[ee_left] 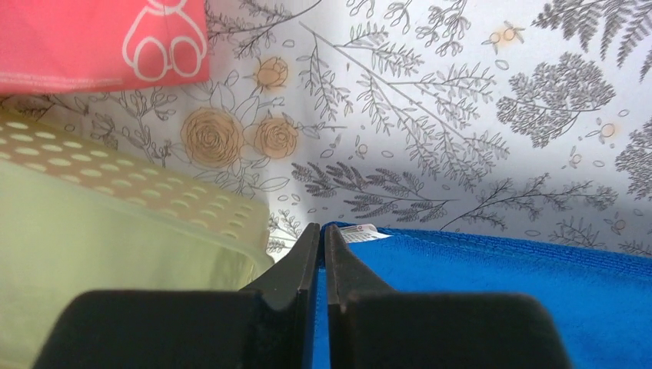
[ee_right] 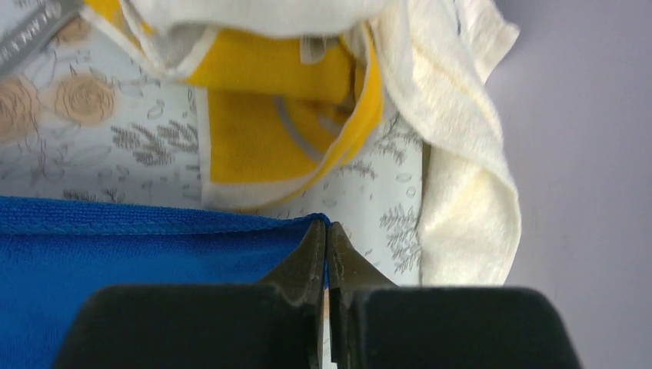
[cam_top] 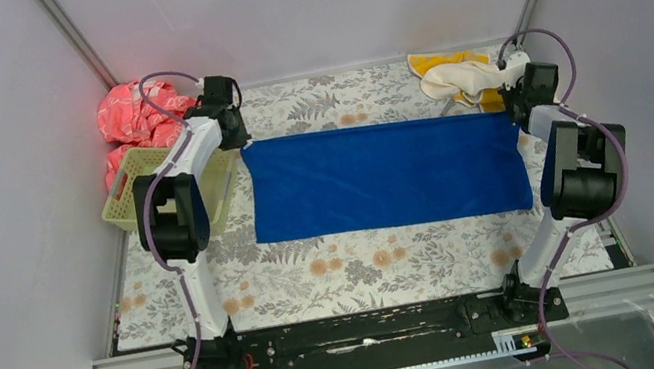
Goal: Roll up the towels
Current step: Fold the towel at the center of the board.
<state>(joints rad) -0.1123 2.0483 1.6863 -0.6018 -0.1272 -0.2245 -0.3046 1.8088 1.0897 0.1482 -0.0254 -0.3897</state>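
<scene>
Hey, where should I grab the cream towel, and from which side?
Pinch the cream towel at its near end, from above on the near side. That end lies as a loose strip on bare tablecloth beside a corner of the blue towel, clear of the yellow towel, so likely only it lifts.

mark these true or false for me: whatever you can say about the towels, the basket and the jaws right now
1. The blue towel lies spread flat on the table. True.
2. The basket sits on the table's right side. False: it is on the left, next to the left arm.
3. Both arms' jaws are shut on the blue towel's far corners. True.
4. The cream towel lies under the yellow towel. False: the cream one is draped over the yellow one.
5. The pink cloth lies flat on the blue towel. False: it is bunched up in the far left corner, behind the basket.
</scene>
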